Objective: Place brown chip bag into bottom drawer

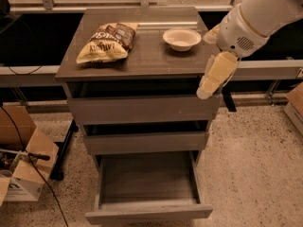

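The gripper (205,91), open or closed I cannot tell, hangs right of the white bowl (182,38), with the brown chip bag (108,42) further left and the open bottom drawer (147,213) below-left.

Bag (108,42) atop cabinet (142,110) (drawer (147,183) open), claw (205,91) beside.
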Motion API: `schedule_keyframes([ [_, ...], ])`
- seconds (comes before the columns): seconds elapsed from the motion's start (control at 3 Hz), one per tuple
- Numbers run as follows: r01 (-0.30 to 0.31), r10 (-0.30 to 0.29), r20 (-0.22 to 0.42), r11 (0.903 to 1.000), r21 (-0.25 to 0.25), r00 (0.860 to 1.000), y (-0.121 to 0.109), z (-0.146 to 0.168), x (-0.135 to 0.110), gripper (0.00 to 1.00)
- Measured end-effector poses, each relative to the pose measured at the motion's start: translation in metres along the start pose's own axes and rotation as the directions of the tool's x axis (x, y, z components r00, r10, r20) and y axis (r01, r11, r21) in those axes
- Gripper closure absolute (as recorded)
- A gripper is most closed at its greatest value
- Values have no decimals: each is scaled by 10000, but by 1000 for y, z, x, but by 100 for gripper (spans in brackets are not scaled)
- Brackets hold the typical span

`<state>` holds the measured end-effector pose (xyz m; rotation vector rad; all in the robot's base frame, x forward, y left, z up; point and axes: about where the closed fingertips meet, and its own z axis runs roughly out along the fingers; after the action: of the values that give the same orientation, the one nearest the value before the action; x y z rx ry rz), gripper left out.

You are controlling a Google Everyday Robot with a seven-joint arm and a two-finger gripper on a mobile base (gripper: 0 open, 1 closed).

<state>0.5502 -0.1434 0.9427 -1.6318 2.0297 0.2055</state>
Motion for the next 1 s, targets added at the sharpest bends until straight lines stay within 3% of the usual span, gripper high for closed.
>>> schedule_keyframes([
  [0.67, -358, 359, 263, 9994, -37, 9990, -1, 7, 1, 0],
  [1.0, -281, 281, 606, 9996, -13, 9978, -6, 39, -23, 0],
])
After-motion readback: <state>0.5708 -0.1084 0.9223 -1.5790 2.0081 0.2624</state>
